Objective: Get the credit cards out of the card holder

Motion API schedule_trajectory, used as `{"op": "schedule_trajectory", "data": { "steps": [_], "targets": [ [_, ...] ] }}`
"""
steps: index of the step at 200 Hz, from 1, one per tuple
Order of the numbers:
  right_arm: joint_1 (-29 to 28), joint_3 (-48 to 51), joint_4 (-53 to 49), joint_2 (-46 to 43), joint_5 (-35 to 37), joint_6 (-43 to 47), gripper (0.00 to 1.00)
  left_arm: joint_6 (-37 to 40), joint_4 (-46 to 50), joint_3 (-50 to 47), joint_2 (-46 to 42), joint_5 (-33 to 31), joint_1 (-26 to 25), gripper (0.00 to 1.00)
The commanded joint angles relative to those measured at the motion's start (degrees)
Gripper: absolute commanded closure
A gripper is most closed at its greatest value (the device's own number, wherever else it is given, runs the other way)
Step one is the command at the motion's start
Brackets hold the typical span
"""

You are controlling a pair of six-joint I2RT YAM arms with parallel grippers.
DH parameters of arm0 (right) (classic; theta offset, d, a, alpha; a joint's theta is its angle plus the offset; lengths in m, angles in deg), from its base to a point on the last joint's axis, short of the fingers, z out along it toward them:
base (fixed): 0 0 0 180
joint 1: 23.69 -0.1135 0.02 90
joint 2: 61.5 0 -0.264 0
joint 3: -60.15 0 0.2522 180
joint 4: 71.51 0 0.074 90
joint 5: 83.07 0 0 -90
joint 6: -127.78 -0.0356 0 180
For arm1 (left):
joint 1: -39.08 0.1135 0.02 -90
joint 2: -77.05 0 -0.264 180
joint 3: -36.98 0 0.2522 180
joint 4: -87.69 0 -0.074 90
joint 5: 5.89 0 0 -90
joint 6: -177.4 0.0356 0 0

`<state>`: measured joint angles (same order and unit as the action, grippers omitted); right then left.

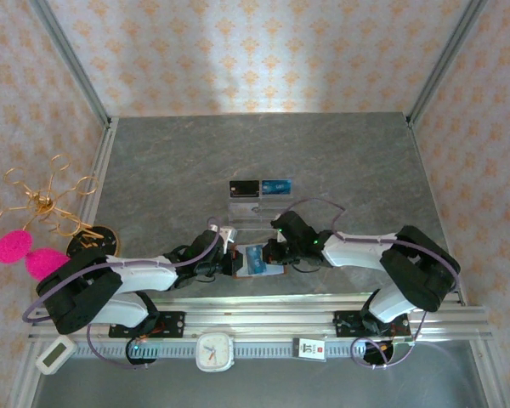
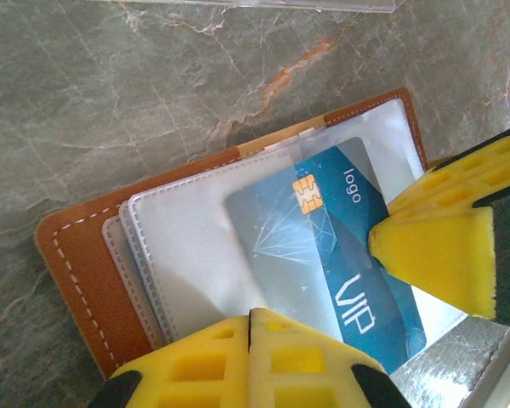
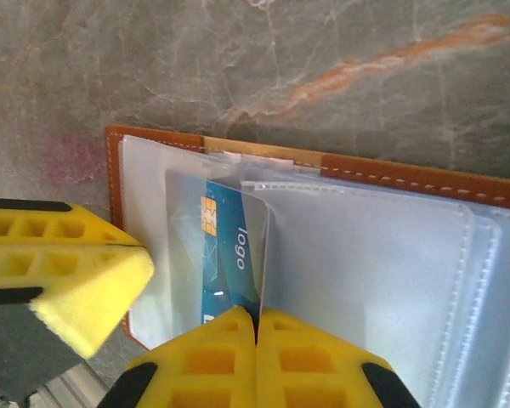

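1. Nearest the arms' bases, a white clock lies face up on the aluminium rail along the near table edge.
2. Just beyond the rail, the card holder lies open on the grey marbled table, brown leather down and clear sleeves fanned upward, between the two wrists.
3. The left gripper has its yellow pads pressed flat together at the holder's left end, above the sleeves. I cannot tell if anything is nipped between them.
4. The right gripper is closed up tight too, pads meeting right where a sleeve's curved edge and the card run under them. Whether it has caught either one is unclear.
5. The blue VIP card, gold chip showing, sits at a slant, partly under a sleeve. In the left wrist view, the right gripper's tip touches its right side.
6. Farther out stands a clear acrylic stand with a black card and a blue card side by side.
7. Off at the left edge are the pink pompoms.
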<state>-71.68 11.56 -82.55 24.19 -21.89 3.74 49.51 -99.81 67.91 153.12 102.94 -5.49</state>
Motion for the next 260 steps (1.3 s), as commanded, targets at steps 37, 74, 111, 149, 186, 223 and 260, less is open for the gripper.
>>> {"op": "schedule_trajectory", "data": {
  "steps": [37,74,111,149,186,223,260],
  "targets": [
    [3.5,-2.5,-9.7,-1.4,-10.7,11.6,1.00,1.0,3.3,-0.2,-0.5,-0.6,1.0,1.00],
    [4.3,-4.4,-13.8,-3.8,-13.0,15.7,1.00,1.6,3.5,0.1,-0.2,-1.1,1.1,1.00],
    [6.0,-3.0,-15.6,-5.0,-9.8,15.4,1.00,1.5,2.7,-0.2,0.5,-0.8,1.3,1.00],
    [6.0,-0.5,-9.0,-3.9,-12.3,11.7,1.00,1.3,2.1,1.1,-1.0,1.1,1.2,1.00],
    [5.9,-1.5,-10.2,-1.7,-12.6,14.8,1.00,2.0,3.2,2.6,-1.1,0.7,1.2,1.00],
    [5.7,-1.4,-7.7,0.3,-13.5,13.8,1.00,1.7,1.8,4.8,0.0,1.7,-0.9,1.00],
    [5.6,-1.5,-6.9,1.0,-12.9,13.9,1.00,1.9,1.0,6.8,3.8,2.0,-2.4,1.00]
  ]
}}
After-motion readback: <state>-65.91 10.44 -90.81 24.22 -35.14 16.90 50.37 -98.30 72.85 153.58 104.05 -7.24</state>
